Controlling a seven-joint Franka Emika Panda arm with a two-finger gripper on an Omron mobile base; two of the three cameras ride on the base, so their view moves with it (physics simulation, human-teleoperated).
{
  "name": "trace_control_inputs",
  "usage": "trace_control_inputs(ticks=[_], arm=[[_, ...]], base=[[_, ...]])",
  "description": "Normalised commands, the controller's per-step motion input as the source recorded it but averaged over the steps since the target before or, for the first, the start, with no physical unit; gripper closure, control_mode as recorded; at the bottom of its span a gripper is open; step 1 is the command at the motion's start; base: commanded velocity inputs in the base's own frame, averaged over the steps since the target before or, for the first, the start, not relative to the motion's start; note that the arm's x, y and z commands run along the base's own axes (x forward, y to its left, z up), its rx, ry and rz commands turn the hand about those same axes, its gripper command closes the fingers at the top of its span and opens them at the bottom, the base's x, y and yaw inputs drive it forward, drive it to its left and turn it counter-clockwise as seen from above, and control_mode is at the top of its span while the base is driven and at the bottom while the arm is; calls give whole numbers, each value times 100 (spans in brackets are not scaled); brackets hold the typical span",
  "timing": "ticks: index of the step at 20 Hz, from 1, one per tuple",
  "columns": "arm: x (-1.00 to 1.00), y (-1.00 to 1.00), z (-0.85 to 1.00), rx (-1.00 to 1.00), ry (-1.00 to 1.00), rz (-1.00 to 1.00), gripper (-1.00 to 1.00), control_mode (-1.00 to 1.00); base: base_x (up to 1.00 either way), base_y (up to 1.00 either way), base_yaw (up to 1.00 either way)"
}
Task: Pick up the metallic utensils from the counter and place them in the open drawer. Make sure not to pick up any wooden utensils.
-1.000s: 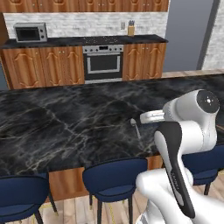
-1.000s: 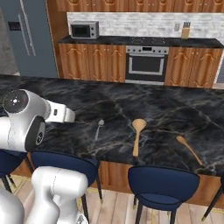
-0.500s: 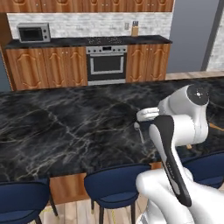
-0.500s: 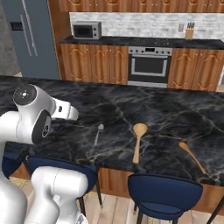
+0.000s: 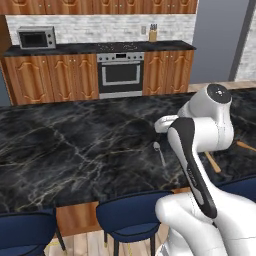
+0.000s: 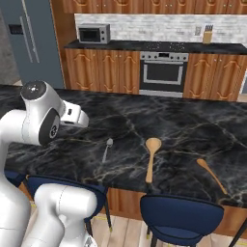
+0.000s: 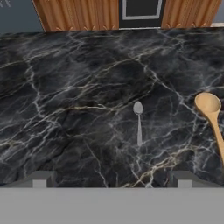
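Note:
A small silver metal spoon (image 7: 138, 120) lies flat on the black marble counter (image 7: 65, 87), bowl pointing away from me. My gripper (image 7: 111, 180) hovers above and short of it, open, with nothing between the two fingertips (image 7: 40, 179). From the base cameras the same spoon (image 6: 106, 149) (image 5: 159, 153) rests near the counter's front edge, close to my white hand (image 6: 73, 116). A long wooden spoon with a wide round bowl (image 6: 151, 157) (image 7: 210, 109) lies to its right, and a slimmer wooden spoon (image 6: 211, 174) sits farther right. The open drawer is out of view.
Blue stools (image 6: 178, 217) stand under the counter's front edge. Behind the counter run wooden cabinets with an oven (image 6: 162, 73), a microwave (image 6: 93, 34) and a knife block (image 6: 207, 35) on the back worktop. A grey fridge (image 6: 29, 41) stands at the left.
My arm's upper joints have risen a little and the views have shifted slightly. The spoons lie where they were.

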Motion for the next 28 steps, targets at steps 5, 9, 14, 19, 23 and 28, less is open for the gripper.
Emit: trace_control_inputs(ticks=[5,9,14,19,23,28], arm=[[0,0,0,0,0,0,-100,100],[0,0,0,0,0,0,-100,100],[0,0,0,0,0,0,-100,100],[0,0,0,0,0,0,-100,100],[0,0,0,0,0,0,-100,100],[0,0,0,0,0,0,-100,100]], base=[[2,-21,-1],[0,-26,-1],[15,-22,-1],[18,-15,0],[-25,-37,0],[-1,-51,0]])
